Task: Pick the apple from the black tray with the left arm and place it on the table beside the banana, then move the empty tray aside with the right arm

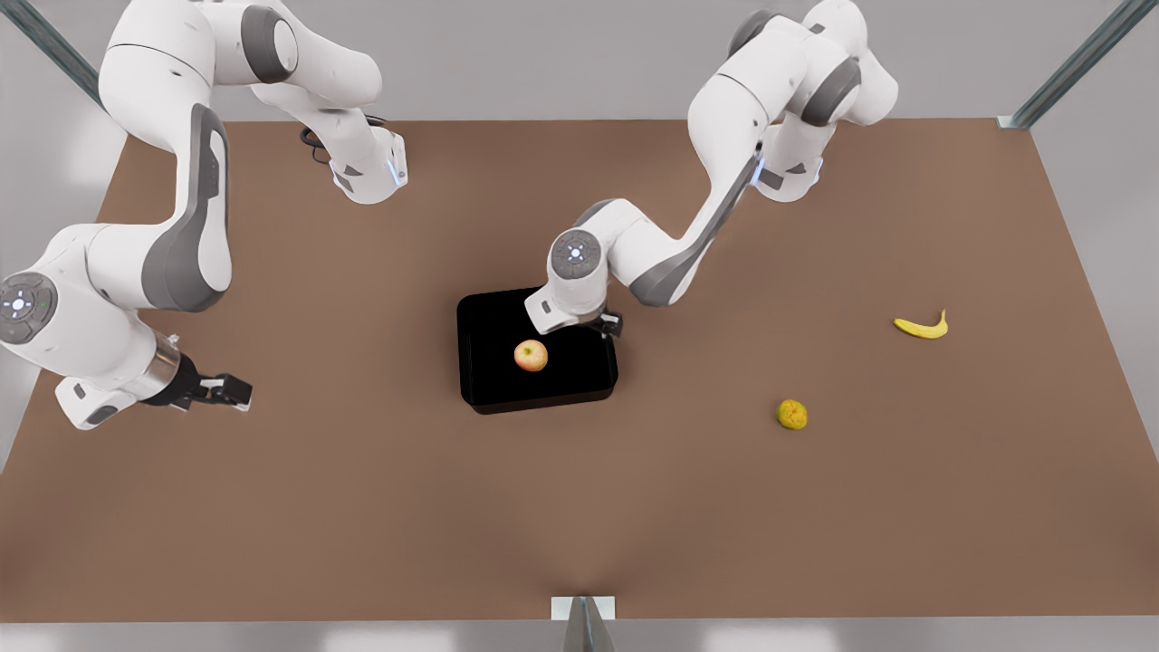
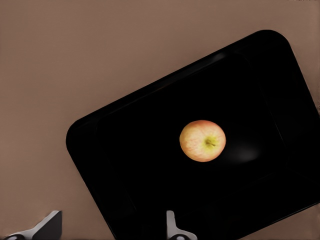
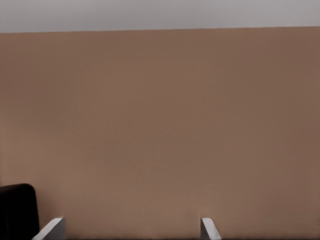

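One apple (image 1: pixel 531 355), one black tray (image 1: pixel 480 380), one banana (image 1: pixel 922 326), one bumpy yellow-green fruit (image 1: pixel 792 414), two robot arms (image 1: pixel 181 235)

Open space above apple (image 1: pixel 531 355)

Looks like a simulated robot test cell, a lab bench setup rather than a home or shop. Centres on one plain brown matte table (image 1: pixel 362 507), rendered smooth and flat. Carries two white-and-grey Franka arms at the table's far side: the left arm (image 1: pixel 706 217) reaching over the table's middle, the right arm (image 1: pixel 172 244) bending over the table's end at the front view's left. Has grey metal frame struts (image 1: pixel 1077 63) slanting up from the table's far corners, with another strut (image 1: pixel 584 625) at the middle of its near edge. Shows blank pale grey walls (image 1: pixel 561 54) beyond the table. Holds a few small test props on the table: black tray (image 1: pixel 489 380), apple (image 1: pixel 531 356), banana (image 1: pixel 922 326), bumpy yellow-green fruit (image 1: pixel 792 414).
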Tool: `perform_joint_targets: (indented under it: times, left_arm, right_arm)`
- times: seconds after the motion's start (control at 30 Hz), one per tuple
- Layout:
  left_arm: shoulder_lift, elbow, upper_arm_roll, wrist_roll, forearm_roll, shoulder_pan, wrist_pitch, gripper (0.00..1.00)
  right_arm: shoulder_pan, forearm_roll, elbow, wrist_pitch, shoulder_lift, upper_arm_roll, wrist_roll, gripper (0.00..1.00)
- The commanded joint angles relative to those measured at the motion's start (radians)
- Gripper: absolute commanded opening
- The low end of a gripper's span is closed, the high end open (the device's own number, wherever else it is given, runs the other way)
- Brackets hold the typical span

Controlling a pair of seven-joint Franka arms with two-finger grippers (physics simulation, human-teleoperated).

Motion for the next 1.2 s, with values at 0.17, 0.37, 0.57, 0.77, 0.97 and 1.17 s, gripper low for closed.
perform_joint_targets:
  times: [0.17,0.37,0.57,0.77,0.97,1.17]
  left_arm:
    - [0.093,0.001,0.003,-0.814,0.050,-0.047,0.325,1.00]
    - [0.177,0.062,0.006,-0.806,0.059,-0.049,0.429,1.00]
    - [0.283,0.183,0.002,-0.794,0.159,-0.073,0.420,1.00]
    - [0.240,0.042,0.006,-0.733,0.240,-0.109,0.418,1.00]
    - [0.246,0.040,0.005,-0.760,0.235,-0.107,0.448,1.00]
    - [0.257,0.048,0.005,-0.819,0.238,-0.112,0.498,1.00]
  right_arm:
    - [0.000,-0.002,0.001,-0.059,-0.001,0.001,-0.001,1.00]
    - [0.002,-0.002,0.003,-0.058,0.000,0.001,-0.001,1.00]
    - [0.002,-0.002,0.001,-0.058,0.002,0.001,-0.001,1.00]
    - [0.002,-0.002,0.001,-0.058,0.002,0.001,-0.003,1.00]
    - [0.002,-0.002,0.001,-0.058,0.002,0.001,-0.003,1.00]
    - [0.002,-0.002,0.001,-0.058,0.002,0.001,-0.003,1.00]
